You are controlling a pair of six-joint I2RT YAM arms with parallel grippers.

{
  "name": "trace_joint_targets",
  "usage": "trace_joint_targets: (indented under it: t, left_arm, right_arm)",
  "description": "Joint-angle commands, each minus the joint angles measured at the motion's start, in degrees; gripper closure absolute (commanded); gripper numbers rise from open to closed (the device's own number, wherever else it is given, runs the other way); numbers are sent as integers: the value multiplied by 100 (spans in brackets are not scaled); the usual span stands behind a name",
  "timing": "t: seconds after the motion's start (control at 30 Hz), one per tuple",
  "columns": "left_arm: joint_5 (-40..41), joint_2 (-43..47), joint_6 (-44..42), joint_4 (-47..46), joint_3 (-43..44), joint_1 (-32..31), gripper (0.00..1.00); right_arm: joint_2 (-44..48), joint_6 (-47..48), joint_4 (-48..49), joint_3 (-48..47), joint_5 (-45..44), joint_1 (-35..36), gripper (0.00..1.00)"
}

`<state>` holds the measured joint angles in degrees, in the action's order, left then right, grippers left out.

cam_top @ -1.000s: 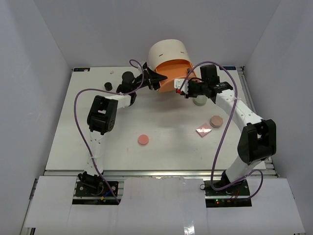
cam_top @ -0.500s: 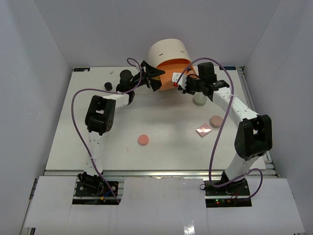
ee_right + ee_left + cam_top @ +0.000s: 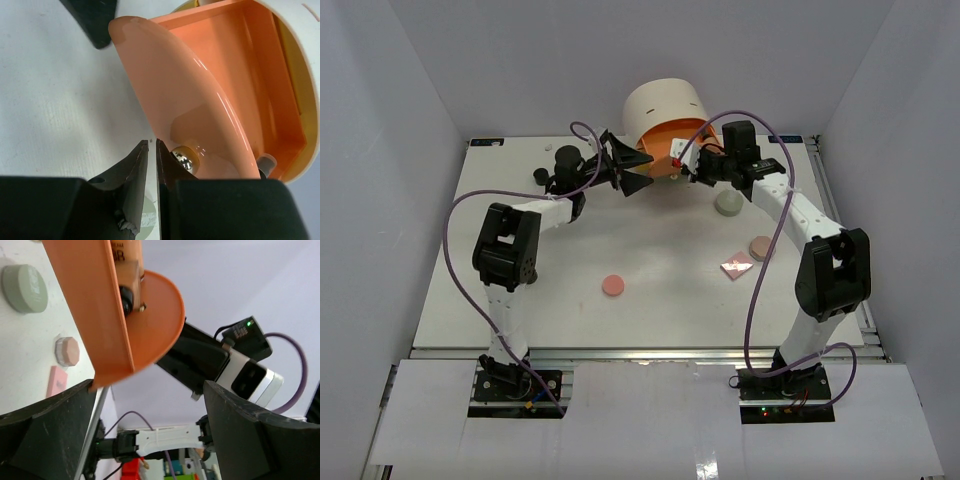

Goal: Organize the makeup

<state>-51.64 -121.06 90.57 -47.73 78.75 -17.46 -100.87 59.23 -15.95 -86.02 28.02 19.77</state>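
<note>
Seen from above, the left claw (image 3: 640,170) is spread wide just beside the open orange drawer (image 3: 665,150) of the cream box (image 3: 665,105). The right claw (image 3: 678,165) sits at the drawer's front. On the table (image 3: 520,290) lie a grey-green compact (image 3: 727,203), a tan compact (image 3: 760,246), a pink palette (image 3: 736,266), a pink compact (image 3: 613,285) and a black jar (image 3: 541,175).

The left wrist camera shows that claw's fingers (image 3: 45,430) far apart with nothing between them and the drawer's edge ahead.

The right wrist camera shows the right claw's fingers (image 3: 135,165) pressed almost together on nothing, with the drawer's knob (image 3: 182,161) just beside them.
</note>
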Motion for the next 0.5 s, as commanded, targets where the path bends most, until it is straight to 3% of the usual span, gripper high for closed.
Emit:
trace_joint_targets:
  t: [0.0, 0.47]
  left_arm:
    - [131, 1294, -1157, 700, -628, 227, 2]
    - [777, 3701, -4001, 3242, -2082, 1007, 2]
  right_arm:
    - [-98, -79, 591, -479, -169, -10, 82]
    - [-1189, -938, 1164, -1733, -866, 255, 76]
